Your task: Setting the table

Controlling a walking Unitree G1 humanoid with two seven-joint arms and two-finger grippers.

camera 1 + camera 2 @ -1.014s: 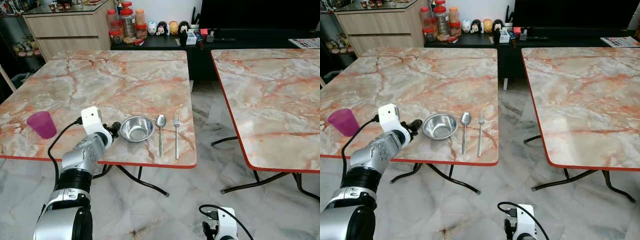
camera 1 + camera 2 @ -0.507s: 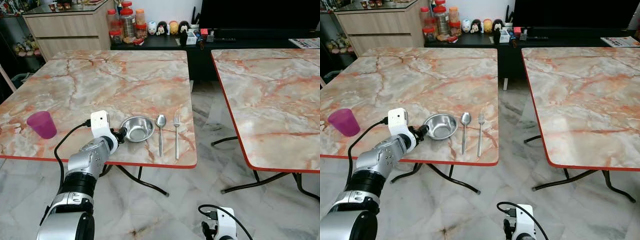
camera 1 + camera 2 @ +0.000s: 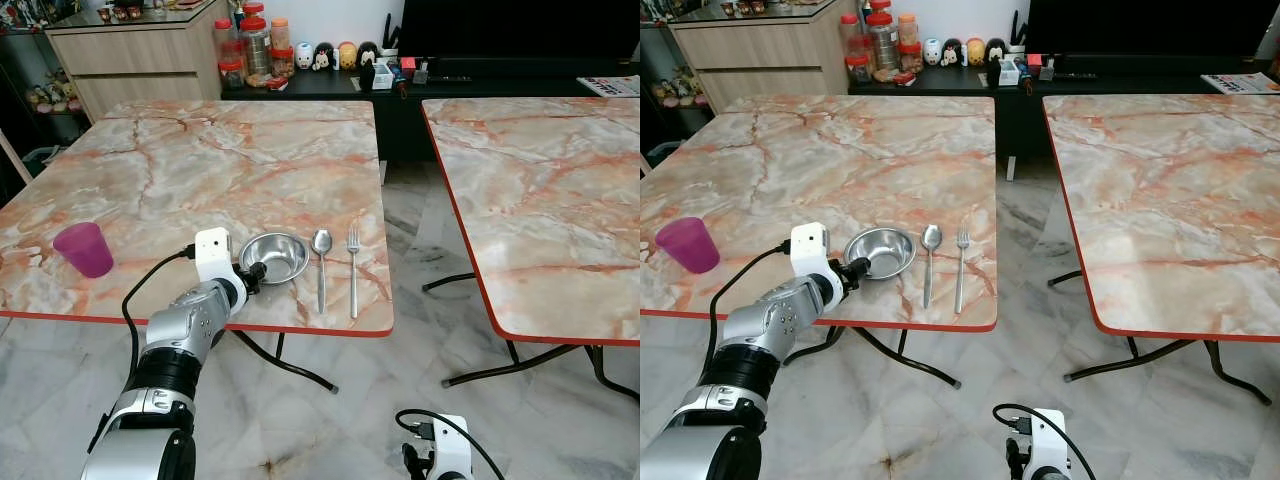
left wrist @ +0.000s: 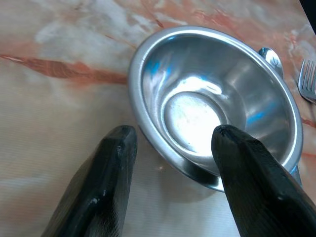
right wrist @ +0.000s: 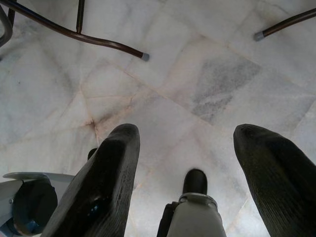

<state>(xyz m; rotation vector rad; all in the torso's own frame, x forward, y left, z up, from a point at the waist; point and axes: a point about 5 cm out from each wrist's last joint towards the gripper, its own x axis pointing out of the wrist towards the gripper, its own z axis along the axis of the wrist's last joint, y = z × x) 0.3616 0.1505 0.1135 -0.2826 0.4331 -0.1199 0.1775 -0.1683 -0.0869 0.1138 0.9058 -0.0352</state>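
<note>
A steel bowl (image 3: 276,256) stands near the front edge of the left marble table (image 3: 230,170). Right of it lie a spoon (image 3: 321,265) and a fork (image 3: 353,270), side by side. A purple cup (image 3: 84,249) stands far to the left. My left gripper (image 3: 255,270) is open at the bowl's near-left rim. In the left wrist view one of the fingers (image 4: 116,163) is outside the bowl (image 4: 217,108) and the other is over its rim. My right gripper (image 5: 190,133) hangs open low over the floor.
A second marble table (image 3: 540,200) stands to the right, across a gap of tiled floor (image 3: 415,220). Behind are a wooden cabinet (image 3: 140,55), jars (image 3: 255,45) and a dark console with small figures (image 3: 335,55). Table legs (image 5: 98,42) cross the floor below.
My left arm has moved right along the table's front edge, and its gripper has come up to the bowl's rim. The bowl, spoon, fork and cup have stayed put.
</note>
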